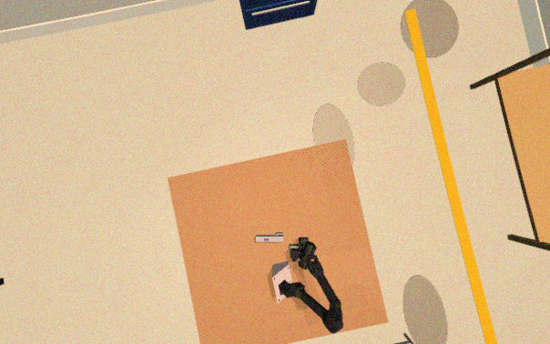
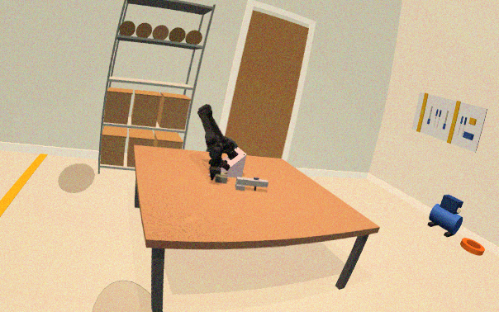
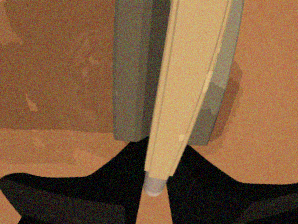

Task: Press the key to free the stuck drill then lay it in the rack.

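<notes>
A square orange wooden table top (image 2: 231, 215) on dark metal legs stands in a room with a pale beige floor (image 1: 114, 136). A yellow floor stripe (image 1: 448, 182) runs past the table's side, and round grey-brown patches mark the floor near it. Against the grey-green back wall stand a grey metal shelving unit (image 2: 153, 87) holding brown boxes and a row of round brown discs, and a brown door in a white frame (image 2: 268, 82). A white tool poster (image 2: 450, 121) hangs on the cream side wall; below it on the floor lie a blue cylindrical motor (image 2: 446, 216) and an orange ring (image 2: 472, 246).

The black jointed arm (image 1: 325, 291) rises from its base near the table's edge, bends at the elbow and points its wrist down toward the table. Its black parallel-jaw gripper (image 3: 154, 185) sits low over the surface, fingers nearly together and clamped on a long tan bar-shaped drill (image 3: 186, 70). In the wrist view the drill reaches away from the fingers, its small grey rounded end pinched between the two black fingertips. The drill lies over a grey-green slotted rack (image 3: 136, 56); whether it rests in the slot or hangs just above cannot be told.

In the exterior view a pale pink wedge-shaped block (image 2: 236, 162) stands just behind the wrist, and a small light grey fixture with a dark key on top (image 2: 252, 182) sits on the table just beside the gripper, apart from it.
</notes>
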Robot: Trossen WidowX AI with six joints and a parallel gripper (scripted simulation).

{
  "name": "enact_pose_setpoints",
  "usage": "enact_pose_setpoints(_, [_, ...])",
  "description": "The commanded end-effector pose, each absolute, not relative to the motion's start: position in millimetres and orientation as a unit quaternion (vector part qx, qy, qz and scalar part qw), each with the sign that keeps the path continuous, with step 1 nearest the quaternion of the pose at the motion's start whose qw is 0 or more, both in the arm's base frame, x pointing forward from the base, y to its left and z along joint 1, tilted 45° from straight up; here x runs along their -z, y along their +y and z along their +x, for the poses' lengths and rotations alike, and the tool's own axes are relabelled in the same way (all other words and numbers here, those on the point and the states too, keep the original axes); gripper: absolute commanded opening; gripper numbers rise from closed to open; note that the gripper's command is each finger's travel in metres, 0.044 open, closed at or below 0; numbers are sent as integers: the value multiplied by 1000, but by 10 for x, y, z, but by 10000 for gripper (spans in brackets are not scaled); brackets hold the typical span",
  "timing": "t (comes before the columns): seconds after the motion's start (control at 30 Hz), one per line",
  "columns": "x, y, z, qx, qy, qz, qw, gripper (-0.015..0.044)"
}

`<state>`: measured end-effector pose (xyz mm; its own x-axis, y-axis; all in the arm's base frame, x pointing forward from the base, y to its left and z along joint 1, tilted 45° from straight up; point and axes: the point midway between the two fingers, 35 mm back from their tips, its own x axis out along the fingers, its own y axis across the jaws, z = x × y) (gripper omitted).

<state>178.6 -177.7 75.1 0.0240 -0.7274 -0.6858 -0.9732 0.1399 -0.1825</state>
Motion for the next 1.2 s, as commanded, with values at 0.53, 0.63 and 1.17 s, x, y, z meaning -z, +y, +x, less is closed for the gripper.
enact_pose_setpoints(0.53, [-678, -1742, 1791, -193, 671, -628, 345, 0])
enact_pose_setpoints(0.63, [-678, -1742, 1791, -193, 671, -628, 345, 0])
enact_pose_setpoints(1.17, [-749, -1776, 1785, -181, 675, -630, 339, 131])
